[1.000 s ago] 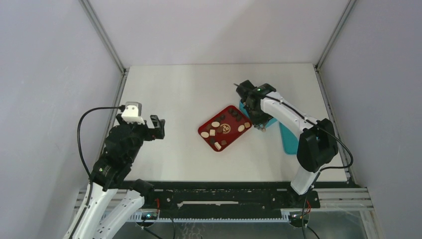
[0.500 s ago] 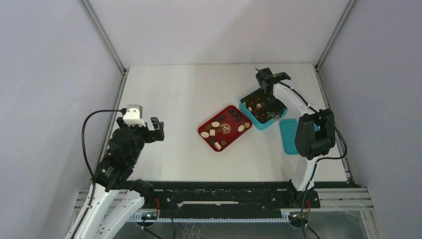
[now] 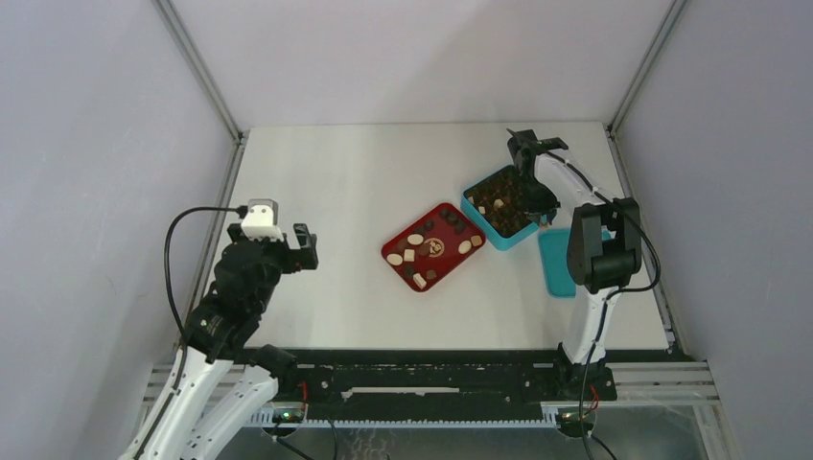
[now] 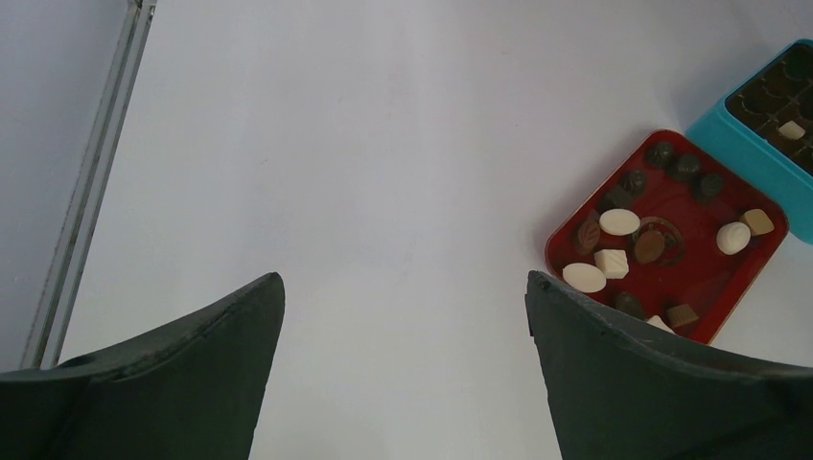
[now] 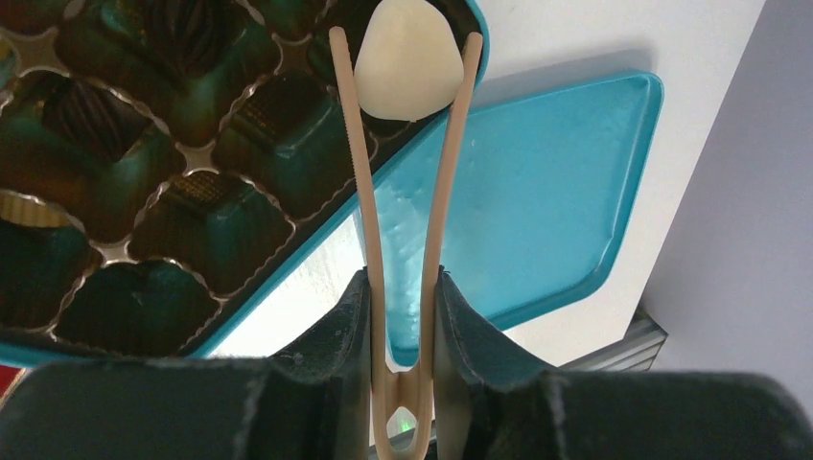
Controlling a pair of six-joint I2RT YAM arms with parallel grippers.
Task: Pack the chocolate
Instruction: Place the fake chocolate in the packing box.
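Now, cream chocolate (image 5: 407, 57) lengthwise between tongs (image 5: 364, 201) in right end effector (image 5: 403, 283); left end effector (image 4: 403, 278) wide.

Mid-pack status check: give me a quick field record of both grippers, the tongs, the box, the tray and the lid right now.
left gripper: open, empty, above bare table left of the red tray
right gripper: shut on the tongs, above the teal box
tongs: pinching one white chocolate over the box corner nearest the lid
teal box: some cells filled, several empty
red tray: holds many loose chocolates
lid: flat on the table beside the box
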